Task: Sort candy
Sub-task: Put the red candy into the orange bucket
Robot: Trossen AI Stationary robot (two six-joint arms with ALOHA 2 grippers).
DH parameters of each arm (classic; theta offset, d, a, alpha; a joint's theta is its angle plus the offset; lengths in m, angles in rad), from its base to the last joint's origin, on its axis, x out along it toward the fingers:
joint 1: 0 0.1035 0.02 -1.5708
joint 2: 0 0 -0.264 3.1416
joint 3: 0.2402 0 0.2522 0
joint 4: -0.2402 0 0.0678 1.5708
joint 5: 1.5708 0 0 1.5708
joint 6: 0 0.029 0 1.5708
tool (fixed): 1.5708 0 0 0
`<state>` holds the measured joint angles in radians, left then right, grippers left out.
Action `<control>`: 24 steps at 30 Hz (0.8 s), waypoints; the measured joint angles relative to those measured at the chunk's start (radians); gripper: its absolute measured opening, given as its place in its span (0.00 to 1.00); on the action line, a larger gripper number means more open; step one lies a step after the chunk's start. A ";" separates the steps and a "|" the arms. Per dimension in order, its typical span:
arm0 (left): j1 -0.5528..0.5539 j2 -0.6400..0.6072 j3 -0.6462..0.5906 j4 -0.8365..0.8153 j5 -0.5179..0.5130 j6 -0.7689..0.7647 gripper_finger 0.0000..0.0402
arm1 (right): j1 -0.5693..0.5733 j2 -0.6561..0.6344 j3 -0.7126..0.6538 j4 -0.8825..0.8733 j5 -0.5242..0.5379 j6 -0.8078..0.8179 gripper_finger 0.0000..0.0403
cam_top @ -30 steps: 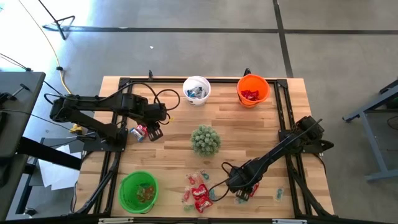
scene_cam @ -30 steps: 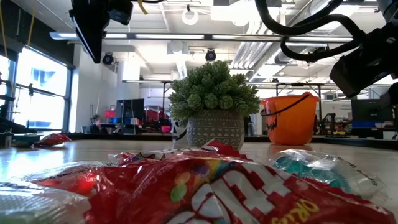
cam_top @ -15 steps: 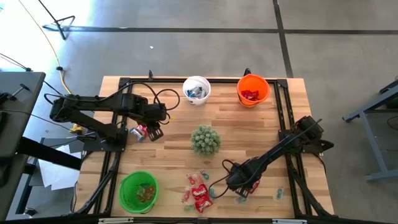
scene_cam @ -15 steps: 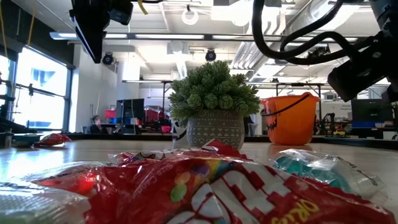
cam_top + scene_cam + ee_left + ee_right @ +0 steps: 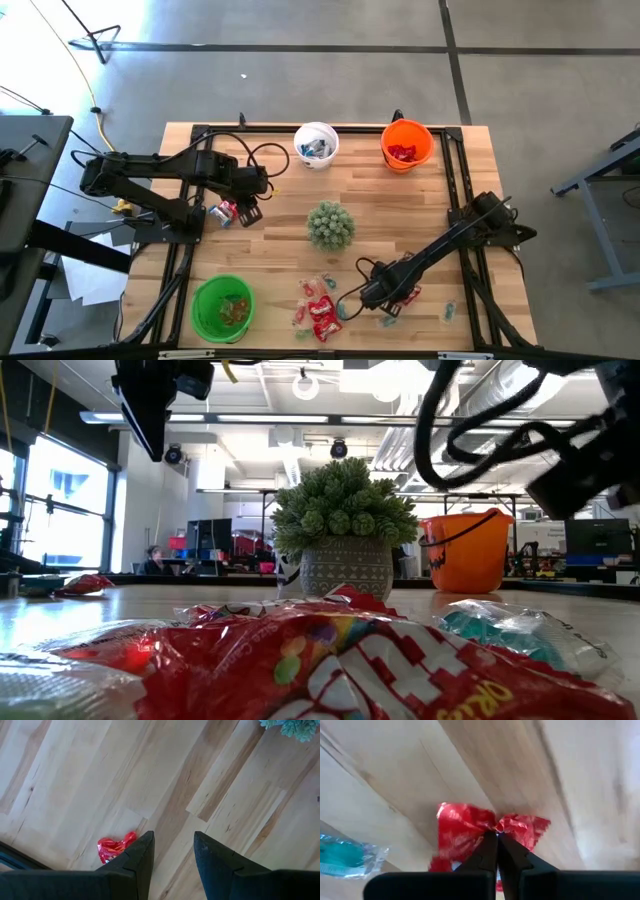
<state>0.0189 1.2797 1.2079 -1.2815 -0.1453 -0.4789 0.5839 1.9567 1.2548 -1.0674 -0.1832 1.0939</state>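
From above, the light wooden slatted table [image 5: 400,215] stands on a grey concrete floor, with black frame rails running along its left and right edges. A white bucket [image 5: 316,144] and an orange bucket [image 5: 406,144] sit at the far edge, a green bucket [image 5: 223,307] at the near left corner, and a green spiky ball-shaped plant [image 5: 330,225] near the middle. The broad strip of wood between the plant and the far buckets lies bare. A cluster of shiny red packets and pale wrappers, the candy [image 5: 318,306], lies along the near edge. The right gripper [image 5: 385,299] is down at the near right, just beside that cluster, over a red piece. The left gripper [image 5: 246,211] waits at the left, with a red packet [image 5: 225,212] beside it.

At table height, a large red sweet packet [image 5: 330,665] fills the foreground with a teal wrapper [image 5: 500,628] to its right; the plant's patterned pot and the orange bucket stand behind, and a workshop with windows and ceiling pipes lies beyond.

The left wrist view shows its two dark fingers [image 5: 145,852] parted over bare planks, holding nothing, a crumpled red wrapper [image 5: 114,847] nearby.

The right wrist view shows its fingertips [image 5: 496,845] pinched together on a crinkled red sweet wrapper [image 5: 460,832], a blue-and-clear wrapper [image 5: 345,857] off to one side.
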 joint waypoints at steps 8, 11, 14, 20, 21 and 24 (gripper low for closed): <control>0.000 0.000 0.000 0.001 -0.024 0.011 0.31 | -0.043 -0.002 0.136 -0.151 0.052 -0.056 0.00; 0.000 0.000 0.000 0.001 -0.025 0.020 0.31 | -0.064 -0.003 0.186 -0.198 0.078 -0.083 0.00; 0.000 0.000 0.000 0.000 -0.025 0.028 0.31 | -0.087 -0.004 0.233 -0.250 0.108 -0.120 0.00; 0.000 0.000 0.000 0.001 -0.027 0.049 0.31 | -0.145 -0.006 0.293 -0.419 0.160 -0.211 0.00; 0.000 0.000 0.000 0.001 -0.031 0.054 0.31 | -0.158 -0.006 0.306 -0.436 0.172 -0.227 0.00; 0.000 0.000 0.000 0.000 -0.051 0.055 0.31 | -0.199 -0.006 0.358 -0.483 0.229 -0.272 0.00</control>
<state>0.0193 1.2797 1.2079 -1.2812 -0.1961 -0.4244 0.3849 1.9507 1.6133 -1.5501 0.0462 0.8224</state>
